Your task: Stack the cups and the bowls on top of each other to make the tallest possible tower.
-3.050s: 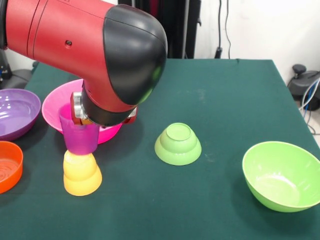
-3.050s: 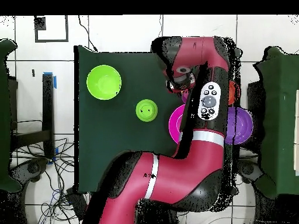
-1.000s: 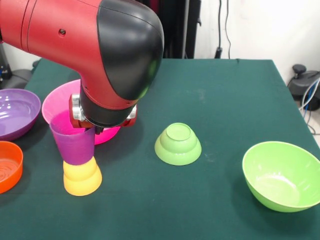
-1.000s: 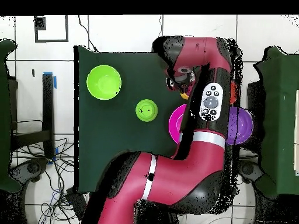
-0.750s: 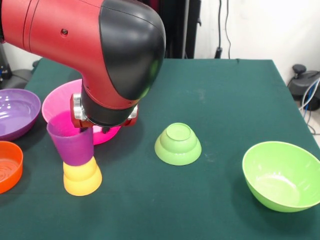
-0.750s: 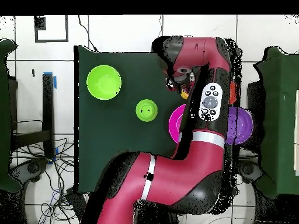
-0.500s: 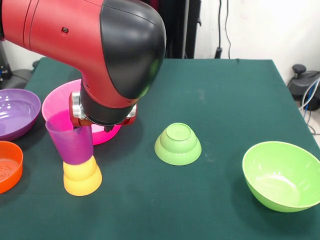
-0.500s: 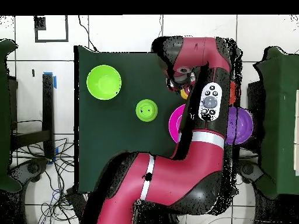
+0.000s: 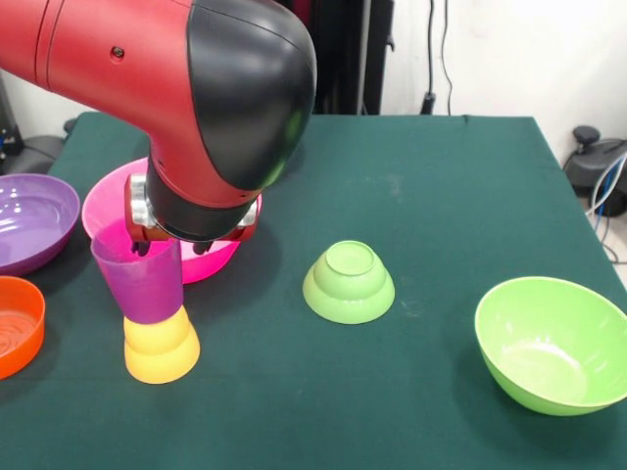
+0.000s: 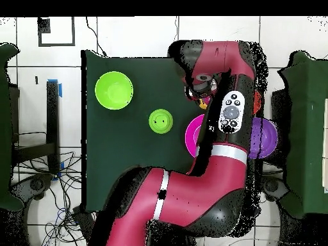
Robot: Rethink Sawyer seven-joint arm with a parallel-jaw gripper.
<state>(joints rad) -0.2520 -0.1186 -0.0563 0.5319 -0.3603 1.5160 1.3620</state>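
Observation:
A translucent purple cup (image 9: 138,283) stands upright, mouth up, on an upturned yellow-orange cup (image 9: 160,347) near the table's front left. My gripper (image 9: 170,248) hangs just above the purple cup's rim under the big red and black arm. It is open, with one dark fingertip (image 9: 140,248) inside the rim and the other outside to the right. In the overhead view the arm (image 10: 224,77) covers the stack, and only bits of both cups show. An upturned small green bowl (image 9: 349,282) sits mid-table, and a large lime green bowl (image 9: 552,343) lies at the right.
A hot pink bowl (image 9: 103,201) lies right behind the stack, partly hidden by the arm. At the left edge are a wide purple bowl (image 9: 34,220) and a shallow orange bowl (image 9: 18,325). Overhead, the lime green bowl (image 10: 114,90) and small green bowl (image 10: 161,120) lie left of the arm.
The purple cup came down onto the yellow-orange cup and shifted a little left. My wrist has since moved slightly and the fingers have parted from the cup's wall.

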